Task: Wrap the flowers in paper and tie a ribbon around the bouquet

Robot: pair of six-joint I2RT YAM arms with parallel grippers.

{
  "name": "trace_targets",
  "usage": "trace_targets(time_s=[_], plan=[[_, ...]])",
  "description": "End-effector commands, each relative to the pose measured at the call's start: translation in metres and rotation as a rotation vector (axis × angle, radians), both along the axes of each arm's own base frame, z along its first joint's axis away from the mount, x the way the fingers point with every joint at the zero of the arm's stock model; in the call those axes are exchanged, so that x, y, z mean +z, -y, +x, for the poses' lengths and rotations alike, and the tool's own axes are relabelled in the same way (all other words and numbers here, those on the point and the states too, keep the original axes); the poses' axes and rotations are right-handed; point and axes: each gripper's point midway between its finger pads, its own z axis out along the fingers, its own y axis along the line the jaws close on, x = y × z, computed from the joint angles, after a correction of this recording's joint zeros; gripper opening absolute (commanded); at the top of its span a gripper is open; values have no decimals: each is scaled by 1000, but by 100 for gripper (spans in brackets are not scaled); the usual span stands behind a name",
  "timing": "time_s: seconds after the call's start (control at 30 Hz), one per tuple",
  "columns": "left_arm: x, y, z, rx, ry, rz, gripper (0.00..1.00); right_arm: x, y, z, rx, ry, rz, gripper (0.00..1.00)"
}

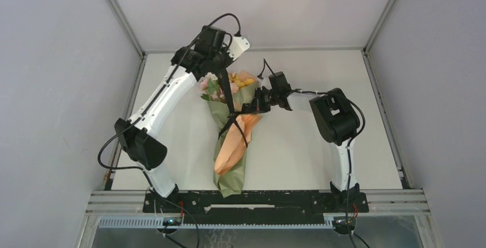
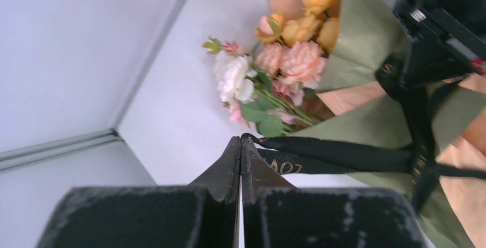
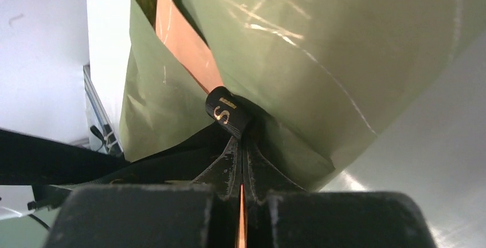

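bouquet (image 1: 230,145): flat on tabletop (image 1: 304,156), centre; long axis near-far, blooms (image 1: 232,85) at far end, tapered tip near. ribbon (image 1: 229,96) crosses its middle; left gripper (image 2: 240,145) and right gripper (image 3: 241,140) jaws each pinched on ribbon.

White tabletop (image 1: 304,156), grey enclosure walls (image 1: 57,59), slotted metal rail (image 1: 258,222) along the near edge.

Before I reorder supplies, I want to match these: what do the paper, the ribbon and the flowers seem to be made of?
Paper: smooth sheet, olive with a peach back, with a soft sheen and sharp creases; probably coated wrapping paper. Ribbon: flat, matte black band with gold lettering, apparently woven fabric. Flowers: likely artificial, with cloth-like layered petals, though the look leaves that open.
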Motion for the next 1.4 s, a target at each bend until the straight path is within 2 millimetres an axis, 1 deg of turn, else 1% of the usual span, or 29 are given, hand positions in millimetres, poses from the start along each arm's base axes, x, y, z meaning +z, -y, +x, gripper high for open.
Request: trace_targets(time_s=[0.0, 0.1, 0.17, 0.2, 0.27, 0.3, 0.4, 0.43, 0.47, 0.5, 0.53, 0.57, 0.6, 0.67, 0.7, 0.73, 0.77, 0.8, 0.83, 0.9, 0.93, 0.97, 1.0, 1.07, 1.1, 1.17, 1.27, 1.37], plan=[[33, 2, 24, 17, 249, 136, 0, 20, -11, -20, 117, 60, 29, 0], [26, -4, 37, 58, 321, 221, 0, 19, -10, -23, 128, 57, 26, 0], [17, -15, 49, 118, 367, 293, 0, 17, -10, -24, 130, 58, 21, 0], [9, -18, 52, 131, 362, 319, 0, 17, -9, -23, 129, 59, 21, 0], [-17, -21, 53, 125, 294, 324, 0, 17, -10, -24, 135, 58, 22, 0], [-30, -21, 51, 114, 239, 295, 0, 17, -10, -24, 137, 61, 23, 0], [-62, -27, 46, 140, 38, 129, 0, 16, -8, -30, 140, 39, 5, 0], [-70, -32, 46, 167, -19, 82, 5, 16, -8, -30, 141, 39, 4, 0], [-77, -37, 45, 213, -69, 36, 21, 15, -8, -31, 143, 36, 0, 0], [-82, -44, 42, 248, -114, 13, 43, 14, -8, -32, 145, 35, -2, 0], [-83, -49, 36, 267, -156, -10, 62, 14, -8, -32, 143, 33, -6, 0], [-82, -50, 23, 259, -207, -37, 72, 14, -7, -32, 140, 32, -8, 0], [-80, -45, 6, 215, -263, -82, 79, 14, -7, -33, 139, 28, -11, 0], [-65, -41, -29, 137, -308, -137, 92, 14, -7, -32, 136, 29, -12, 0], [-58, -40, -48, 111, -329, -158, 97, 14, -7, -32, 132, 28, -13, 0], [-54, -38, -67, 86, -359, -187, 98, 14, -7, -32, 129, 24, -12, 0], [-47, -36, -87, 52, -383, -217, 98, 14, -7, -31, 123, 23, -12, 0], [-59, -34, -108, 26, -446, -218, 94, 14, -7, -30, 115, 21, -12, 0], [-72, -34, -126, 7, -499, -207, 85, 15, -7, -29, 108, 22, -12, 0], [-111, -36, -159, -20, -612, -139, 63, 20, -8, -26, 95, 28, -9, 0], [-132, -39, -176, -40, -675, -88, 56, 23, -8, -25, 90, 35, -7, 0], [-151, -42, -188, -53, -723, -37, 51, 26, -8, -24, 85, 41, -6, 0], [-167, -46, -199, -64, -768, 11, 48, 30, -8, -24, 84, 48, -4, 0], [-189, -45, -214, -101, -829, 60, 46, 35, -7, -22, 77, 56, 0, 0], [-195, -40, -220, -131, -843, 70, 47, 37, -7, -23, 76, 57, -1, 0], [-200, -28, -227, -197, -840, 95, 51, 37, -6, -23, 70, 54, -9, 0], [-194, 6, -238, -317, -824, 57, 56, 35, -6, -23, 62, 50, -18, 0], [-183, 35, -239, -405, -753, 41, 60, 37, -6, -22, 48, 48, -2, 0]])
